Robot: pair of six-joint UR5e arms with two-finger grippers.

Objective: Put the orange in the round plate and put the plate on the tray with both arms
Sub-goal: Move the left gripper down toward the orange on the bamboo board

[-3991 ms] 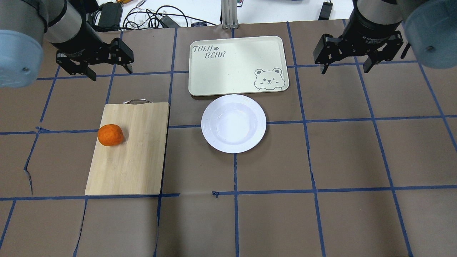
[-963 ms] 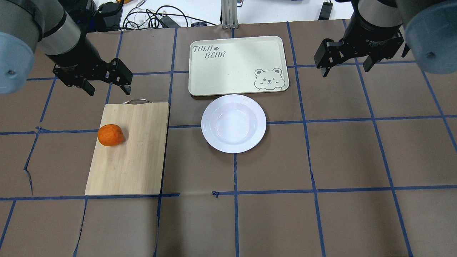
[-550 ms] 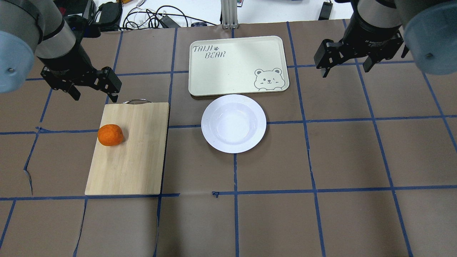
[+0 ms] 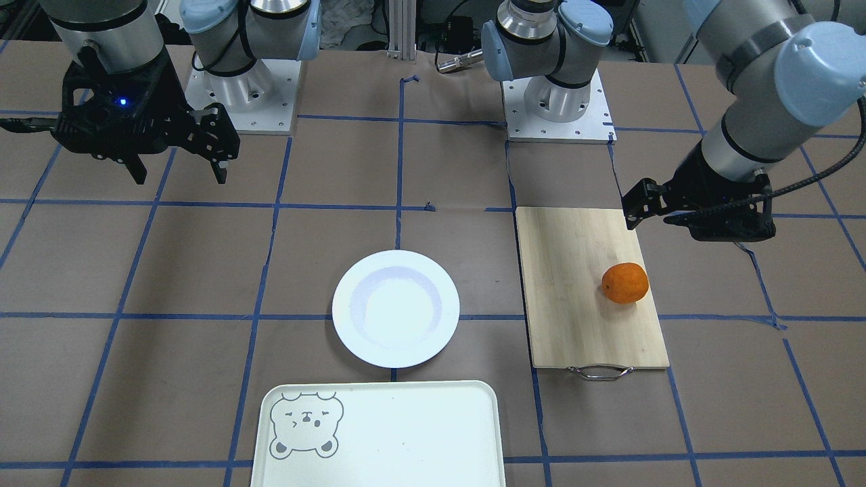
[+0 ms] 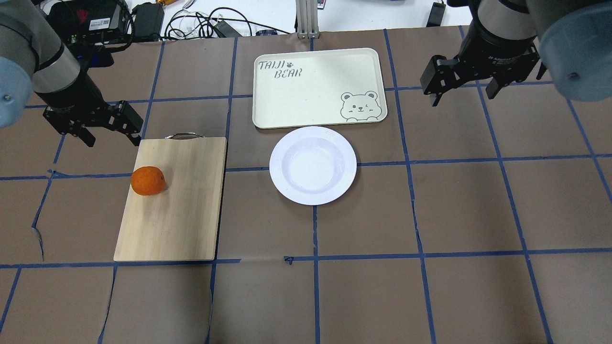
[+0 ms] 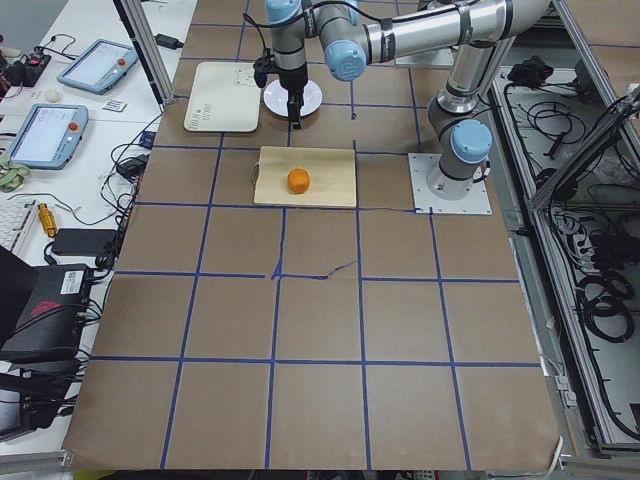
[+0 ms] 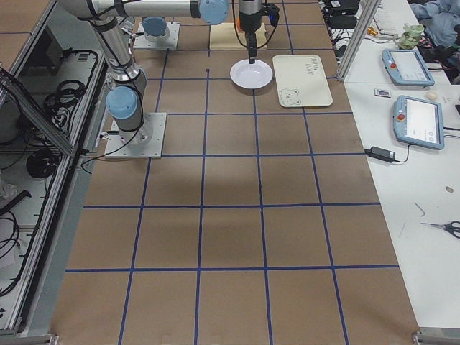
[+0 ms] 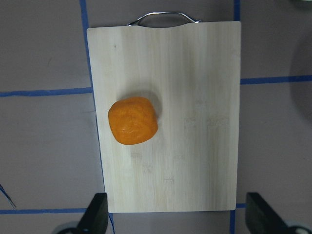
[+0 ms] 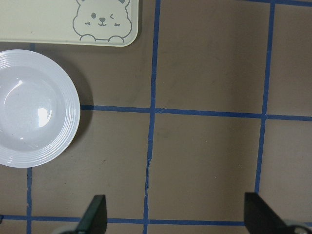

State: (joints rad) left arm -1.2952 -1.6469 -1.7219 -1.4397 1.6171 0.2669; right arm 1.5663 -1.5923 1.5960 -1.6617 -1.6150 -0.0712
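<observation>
The orange (image 5: 148,180) (image 4: 625,283) (image 8: 133,120) lies near the left edge of a wooden cutting board (image 5: 181,215). My left gripper (image 5: 112,140) (image 8: 178,217) hovers open above the table just past the board's far left corner, with nothing between its fingers. The white round plate (image 5: 313,165) (image 4: 396,308) (image 9: 34,108) sits with nothing in it at the table's middle, just in front of the pale bear tray (image 5: 318,88) (image 4: 379,433). My right gripper (image 5: 463,95) (image 4: 180,177) (image 9: 175,214) hangs open at the far right, well away from the plate.
The board's metal handle (image 5: 182,136) points toward the far edge. Cables and power boxes (image 5: 191,21) and an aluminium post (image 5: 306,16) lie beyond the table's far edge. The arm bases (image 4: 237,95) (image 4: 555,101) stand on the robot's side.
My left gripper has moved left and toward the near side, lower, closing in on the board's far left corner. The right gripper has barely shifted. Orange, plate and tray are still.
</observation>
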